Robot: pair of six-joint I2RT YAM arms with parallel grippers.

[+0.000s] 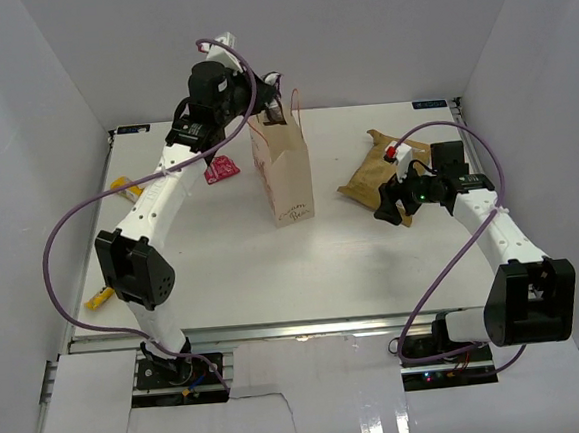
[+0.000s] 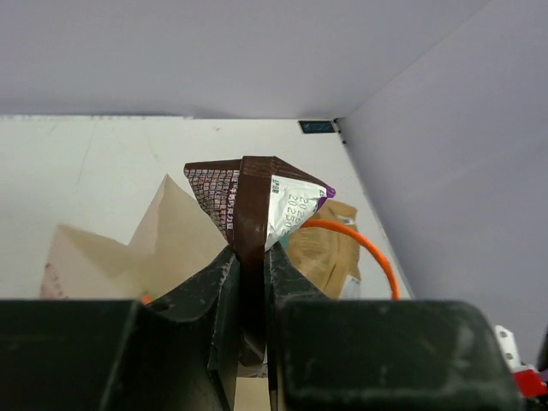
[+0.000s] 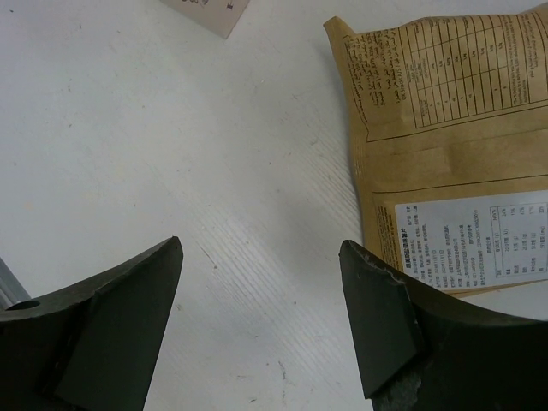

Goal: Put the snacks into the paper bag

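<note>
This looks like a robot test cell in a lab. Plain white panels point(image 1: 31, 116) stand behind the left gripper point(image 1: 270, 91) and right gripper point(image 1: 389, 204) and out to either side. A white table point(image 1: 224, 272) lies below both. Behind them, two arms point(image 1: 158, 202) trailing purple cables point(image 1: 52, 255) are bolted to a metal rail point(image 1: 308, 327).

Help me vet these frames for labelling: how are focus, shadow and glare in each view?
Top external: even light, only faint shadows on the table. Left wrist: the left tool is underexposed, nearly black, while the brown packet it pinches shows readable print. Right wrist: print on the pouch is legible.
</note>
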